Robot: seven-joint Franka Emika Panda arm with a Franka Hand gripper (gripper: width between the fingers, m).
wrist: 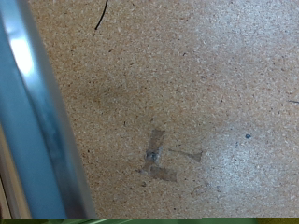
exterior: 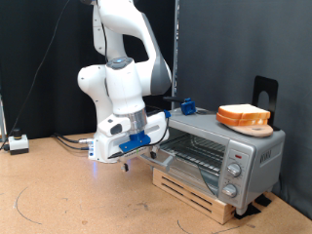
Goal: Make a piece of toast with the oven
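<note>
The silver-grey oven [exterior: 239, 156] stands on a low wooden pallet at the exterior view's right, with two knobs on its right panel. Its glass door looks swung down and open, and the wire rack [exterior: 193, 151] shows inside. The toast [exterior: 244, 113] lies on a round wooden board [exterior: 257, 128] on the oven's top. My gripper [exterior: 125, 159] hangs low at the oven's left front, by the door's edge, and its fingers are not clear. The wrist view shows a shiny metal bar [wrist: 37, 121], which may be the door's edge or handle, over the chipboard table.
The wooden pallet [exterior: 200, 193] lifts the oven off the table. A white box [exterior: 18, 143] with cables sits at the exterior view's far left. A black stand [exterior: 265, 92] rises behind the oven. Tape marks [wrist: 159, 161] lie on the table.
</note>
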